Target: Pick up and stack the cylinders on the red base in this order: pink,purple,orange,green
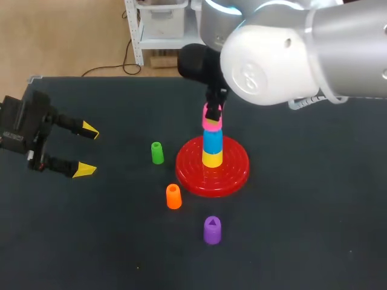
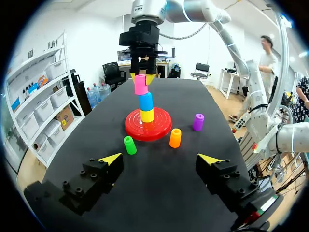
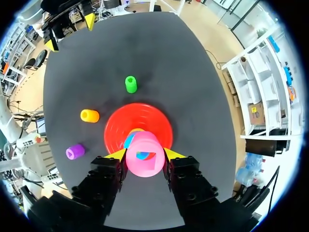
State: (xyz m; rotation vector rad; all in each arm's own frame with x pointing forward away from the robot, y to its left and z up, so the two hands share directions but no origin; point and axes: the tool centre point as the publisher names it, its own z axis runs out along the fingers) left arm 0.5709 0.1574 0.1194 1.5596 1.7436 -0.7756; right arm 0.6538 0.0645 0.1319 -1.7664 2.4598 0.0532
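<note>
- Yellow-tipped fingers of the right hand [image 1: 213, 113] are clamped on the pink cylinder [image 3: 145, 162], one finger pressed against each side. In the head view this is just above the middle of the frame.
- Directly under the pink cylinder, a blue cylinder [image 1: 212, 140] stands upright on a yellow cylinder [image 1: 211, 159]. The pink one is lined up on top of the blue; I cannot tell whether it rests fully on it or hangs just above.
- This column rises from the middle of the red base [image 1: 233, 175], a round ribbed disc lying flat on the dark table [image 1: 302, 229] at the centre of the head view.
- The right arm [image 1: 284, 54] comes in from the upper right of the head view, and its large white joint fills that corner.
- The green cylinder [image 1: 157, 153] stands upright on the table just left of the base, apart from its rim.
- The orange cylinder [image 1: 173, 196] stands upright below the green one, near the base's lower left rim but not touching it.
- The purple cylinder [image 1: 212, 230] stands upright at the lower middle of the head view, below the base and apart from it.
- The left hand [image 1: 87, 150] is at the left edge of the head view, well apart from all the cylinders, with its fingers spread wide.
- In the left wrist view the green and orange cylinders stand ahead of the left hand, with the base beyond them.
</note>
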